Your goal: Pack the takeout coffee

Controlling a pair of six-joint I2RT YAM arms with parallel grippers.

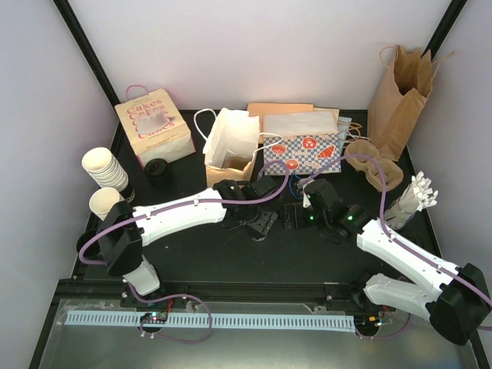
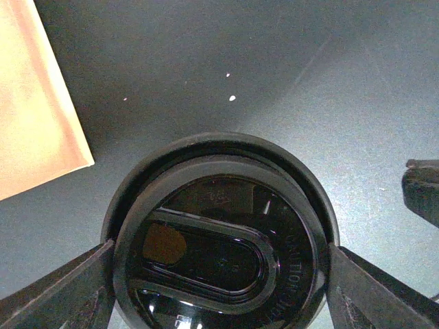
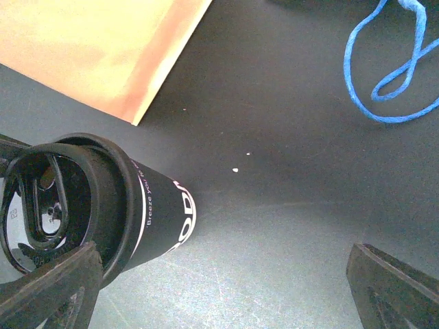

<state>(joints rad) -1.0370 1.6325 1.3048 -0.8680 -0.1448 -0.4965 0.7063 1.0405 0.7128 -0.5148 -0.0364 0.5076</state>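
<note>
The takeout coffee [image 3: 147,212] is a black cup with white lettering and a round black lid [image 2: 219,253]. It stands upright on the dark table mat near the middle. My left gripper [image 2: 219,264] reaches over it from above. Its two fingers [image 2: 68,288] press against the lid's rim on either side, so it is shut on the cup. From overhead, the left gripper [image 1: 256,221] hides most of the cup. My right gripper [image 3: 223,295] hangs open just to the cup's right, and its left finger [image 3: 48,288] is close beside the lid. Nothing lies between its fingers.
Behind the cup stand a white paper bag [image 1: 231,142], a patterned bag [image 1: 302,150] with a blue string handle [image 3: 398,62], and a tall brown bag [image 1: 400,96]. A cake box [image 1: 154,127], stacked cream cups [image 1: 104,169] and loose black lids [image 1: 159,171] sit on the left.
</note>
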